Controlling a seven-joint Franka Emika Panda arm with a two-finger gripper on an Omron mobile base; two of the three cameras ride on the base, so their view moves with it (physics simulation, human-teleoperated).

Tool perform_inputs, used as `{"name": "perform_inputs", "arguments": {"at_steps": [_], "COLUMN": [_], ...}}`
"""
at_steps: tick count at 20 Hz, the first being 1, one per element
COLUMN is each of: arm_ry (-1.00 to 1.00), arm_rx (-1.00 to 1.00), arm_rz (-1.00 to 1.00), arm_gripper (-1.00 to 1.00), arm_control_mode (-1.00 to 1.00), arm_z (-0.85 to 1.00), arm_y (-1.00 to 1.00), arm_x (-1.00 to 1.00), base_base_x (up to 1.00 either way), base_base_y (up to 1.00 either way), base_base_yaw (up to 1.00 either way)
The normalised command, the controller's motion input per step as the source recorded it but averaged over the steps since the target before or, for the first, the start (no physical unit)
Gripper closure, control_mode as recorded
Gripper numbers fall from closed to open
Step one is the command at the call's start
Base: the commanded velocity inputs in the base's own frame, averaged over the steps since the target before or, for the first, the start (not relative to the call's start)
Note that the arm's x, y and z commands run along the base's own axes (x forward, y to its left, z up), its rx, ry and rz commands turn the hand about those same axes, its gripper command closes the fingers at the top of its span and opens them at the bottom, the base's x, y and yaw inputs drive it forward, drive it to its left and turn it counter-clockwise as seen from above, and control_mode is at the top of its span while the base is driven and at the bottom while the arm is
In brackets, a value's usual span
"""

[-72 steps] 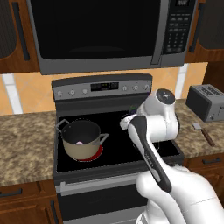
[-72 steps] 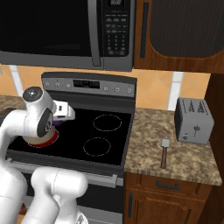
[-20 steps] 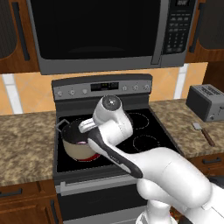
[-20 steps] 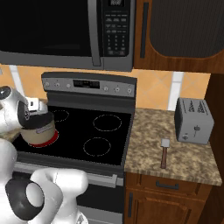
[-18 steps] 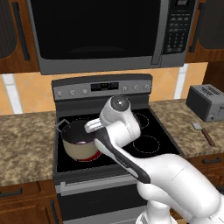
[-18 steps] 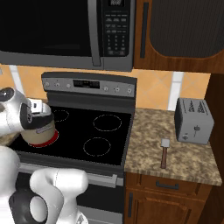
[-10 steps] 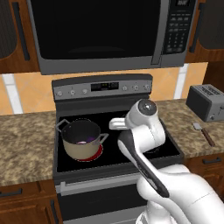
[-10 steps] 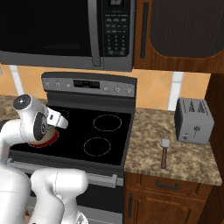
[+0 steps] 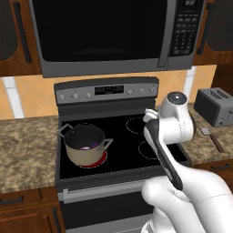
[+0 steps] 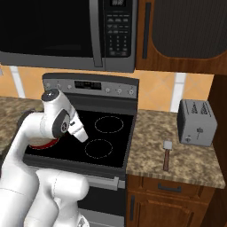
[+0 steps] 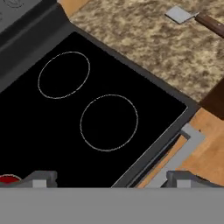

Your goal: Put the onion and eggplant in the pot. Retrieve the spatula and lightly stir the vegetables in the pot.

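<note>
The beige pot [image 9: 84, 146] stands on the glowing front-left burner. Inside it lies the dark purple eggplant [image 9: 94, 144], and a paler piece [image 9: 84, 148] beside it looks like the onion. My gripper [image 11: 111, 178] is open and holds nothing. It hovers over the stove's right burners [image 11: 109, 122], well right of the pot. The spatula [image 10: 167, 153] lies flat on the counter right of the stove, its grey blade [image 11: 179, 14] toward the wall and its brown handle [image 9: 217, 144] toward the front. In the right base view my arm [image 10: 55, 117] covers the pot.
A grey toaster [image 10: 197, 122] stands on the counter [image 10: 150, 146] behind and right of the spatula. The microwave [image 9: 104, 34] hangs low over the stove's control panel [image 9: 107, 90]. Granite counter [image 9: 25, 150] also runs left of the stove.
My arm has swung from above the pot rightward across the stove, to the right burners. The gripper stayed open and the pot did not move.
</note>
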Motion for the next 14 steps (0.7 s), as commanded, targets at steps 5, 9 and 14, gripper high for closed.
{"name": "perform_inputs", "arguments": {"at_steps": [5,9,14], "arm_ry": [0.1,0.0,0.0], "arm_rx": [0.27,0.13,0.15], "arm_rz": [-0.75,-0.8,-0.75], "arm_gripper": [-1.0,-1.0,-1.0], "arm_control_mode": [-1.0,-1.0,-1.0], "arm_z": [0.03,-0.16,-0.17], "arm_y": [-0.68,-0.55,-0.6], "arm_x": [0.0,0.0,0.0], "base_base_x": [0.0,0.0,0.0], "base_base_y": [0.0,0.0,0.0], "base_base_yaw": [0.0,0.0,0.0]}}
